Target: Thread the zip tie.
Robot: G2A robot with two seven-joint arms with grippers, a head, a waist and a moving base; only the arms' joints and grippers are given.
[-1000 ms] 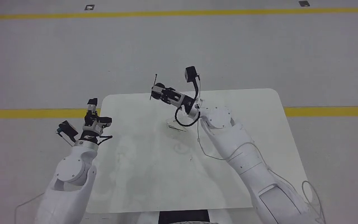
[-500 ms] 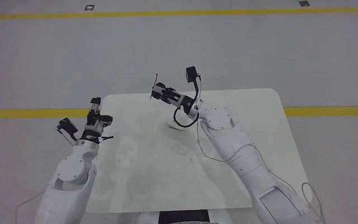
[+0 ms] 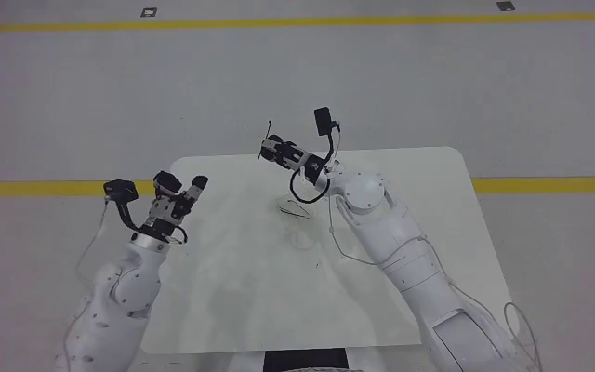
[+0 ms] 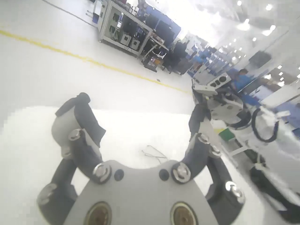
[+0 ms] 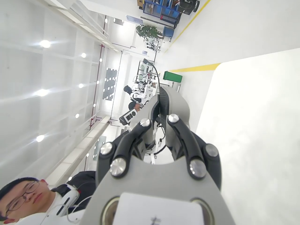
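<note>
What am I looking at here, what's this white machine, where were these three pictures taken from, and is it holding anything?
It is a robot with two white arms, each ending in a two-fingered hand, working at a white table. One picture looks down from a camera above the arms. The other two come from cameras on the wrists, so each shows its own hand up close. The right hand is shut on a thin black zip tie, held up near the table's far edge. The left hand is open and holds nothing. On the table lies a thin bent strip, probably another zip tie.
</note>
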